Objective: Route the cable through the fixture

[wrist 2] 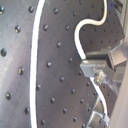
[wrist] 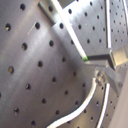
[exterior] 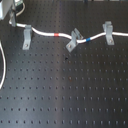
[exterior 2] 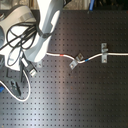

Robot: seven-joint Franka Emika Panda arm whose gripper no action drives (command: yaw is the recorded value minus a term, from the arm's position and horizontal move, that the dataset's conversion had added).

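cable (exterior: 47,34) laid across all three clips (exterior: 73,40) | gripper (wrist 2: 102,75) jaws: can't tell, nothing visibly between them | you lift clear without snagging

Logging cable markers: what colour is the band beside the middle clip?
Blue band, clearest in the first exterior view.

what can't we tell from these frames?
- Pincer state: both wrist views are blurred, so whether it grips the cable is unclear.
- Left fixture: hidden behind the arm in the second exterior view.
- Cable's ends: cut off by both exterior views' edges.
- Seating in the middle fixture: too small.
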